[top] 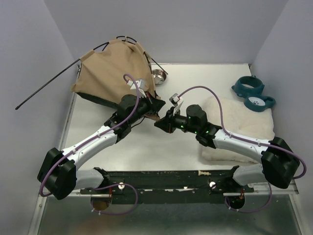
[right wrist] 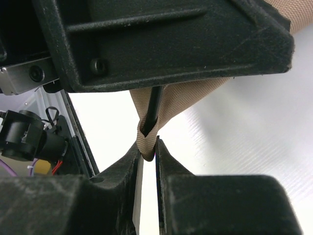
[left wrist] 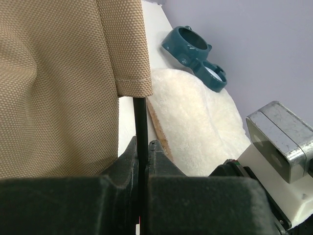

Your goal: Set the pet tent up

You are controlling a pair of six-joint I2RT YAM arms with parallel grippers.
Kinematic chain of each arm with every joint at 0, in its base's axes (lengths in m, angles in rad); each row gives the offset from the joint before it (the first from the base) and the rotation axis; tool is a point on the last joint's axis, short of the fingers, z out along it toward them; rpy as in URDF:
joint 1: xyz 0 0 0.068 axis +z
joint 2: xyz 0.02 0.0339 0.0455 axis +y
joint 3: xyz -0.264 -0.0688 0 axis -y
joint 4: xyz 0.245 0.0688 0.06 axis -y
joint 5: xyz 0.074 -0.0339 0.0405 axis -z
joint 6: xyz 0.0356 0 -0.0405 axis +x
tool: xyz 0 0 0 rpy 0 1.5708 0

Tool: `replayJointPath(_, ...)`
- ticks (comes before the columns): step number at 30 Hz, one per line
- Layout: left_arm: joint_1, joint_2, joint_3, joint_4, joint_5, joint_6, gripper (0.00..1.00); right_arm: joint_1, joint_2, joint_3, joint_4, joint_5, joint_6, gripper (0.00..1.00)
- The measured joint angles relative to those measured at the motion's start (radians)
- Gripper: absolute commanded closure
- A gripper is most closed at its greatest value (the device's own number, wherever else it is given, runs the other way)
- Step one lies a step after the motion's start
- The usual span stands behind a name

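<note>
Pole [left wrist: 140, 122] end hidden betw. left gripper [left wrist: 143, 149] jaws; tent fabric [left wrist: 58, 73] cut off top/left.

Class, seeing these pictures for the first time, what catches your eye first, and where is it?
The lopsided tan pet tent at the far left of the table dominates. At its near corner both arms meet: the left gripper is clamped on a thin black pole, while the right gripper has a fabric loop between its tips. A white cushion lies on the right.

Light: bright, even, diffuse overhead | Shadows: soft, faint | Glare: table [right wrist: 244, 122] washed white in right wrist view | Focus: left gripper [left wrist: 143, 147] softened at close range
</note>
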Motion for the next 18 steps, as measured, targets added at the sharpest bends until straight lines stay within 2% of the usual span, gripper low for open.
replayJointPath(8,0.0,0.001,0.0,-0.002,-0.013,0.0,1.0,-0.004,0.016,0.0,0.034,0.002,0.003,0.73)
replayJointPath(11,0.0,0.001,0.0,-0.003,-0.017,0.001,1.0,-0.009,0.028,0.005,0.043,0.003,-0.014,0.63)
replayJointPath(14,0.0,0.001,0.0,-0.005,-0.022,0.002,1.0,-0.012,0.043,0.023,0.047,0.004,-0.039,0.61)
replayJointPath(16,0.0,0.003,0.0,-0.011,-0.022,0.003,1.0,-0.016,0.055,0.045,0.051,0.004,-0.055,0.61)
replayJointPath(17,-0.001,0.006,0.0,-0.014,-0.022,0.003,1.0,-0.018,0.06,0.057,0.053,0.005,-0.061,0.65)
replayJointPath(18,-0.002,0.008,0.0,-0.016,-0.022,0.003,1.0,-0.019,0.065,0.068,0.053,0.005,-0.066,0.72)
